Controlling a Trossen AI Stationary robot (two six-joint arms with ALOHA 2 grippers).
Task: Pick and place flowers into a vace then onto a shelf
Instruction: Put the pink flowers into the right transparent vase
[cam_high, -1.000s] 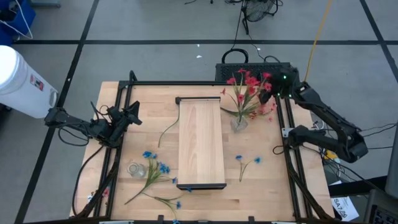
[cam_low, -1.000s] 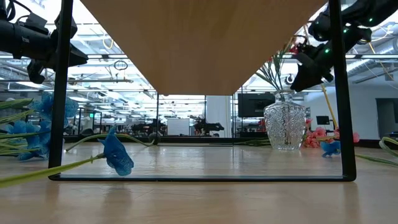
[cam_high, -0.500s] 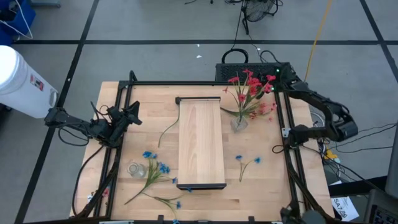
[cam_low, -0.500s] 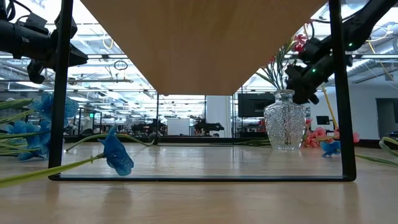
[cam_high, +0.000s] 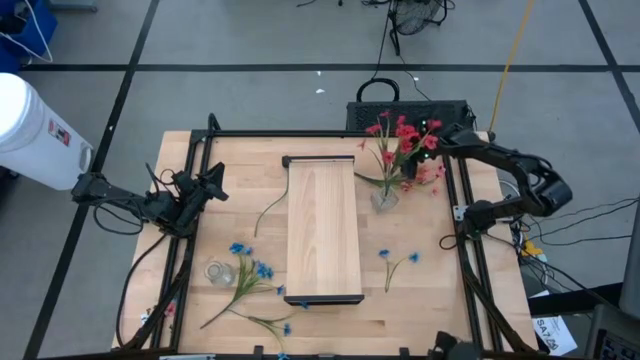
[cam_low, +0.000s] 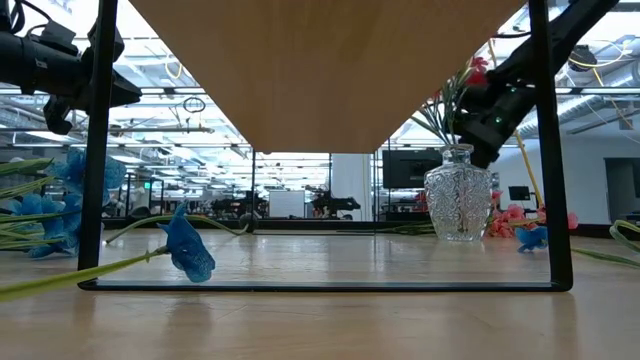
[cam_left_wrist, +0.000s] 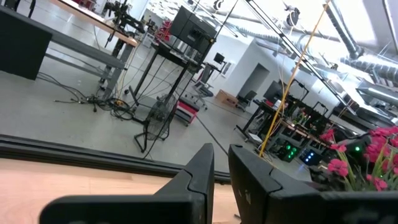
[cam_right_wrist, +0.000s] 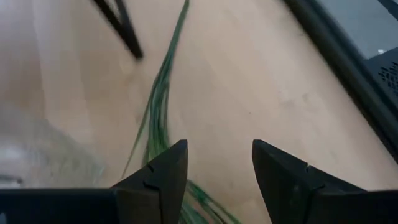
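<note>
Right gripper spread, empty, beside red flowers in vase.
Left gripper clenched at table's left edge.

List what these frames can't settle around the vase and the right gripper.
- Right gripper: fingers open in the right wrist view, but the high view cannot settle whether they touch the red flowers; blossoms and arm overlap.
- Vase: the stems inside are lost behind patterned glass in the low view.
- Shelf: its top is hidden in the low view, seen from beneath.
- Left gripper: nearly shut, empty, parked at the table's left edge.
</note>
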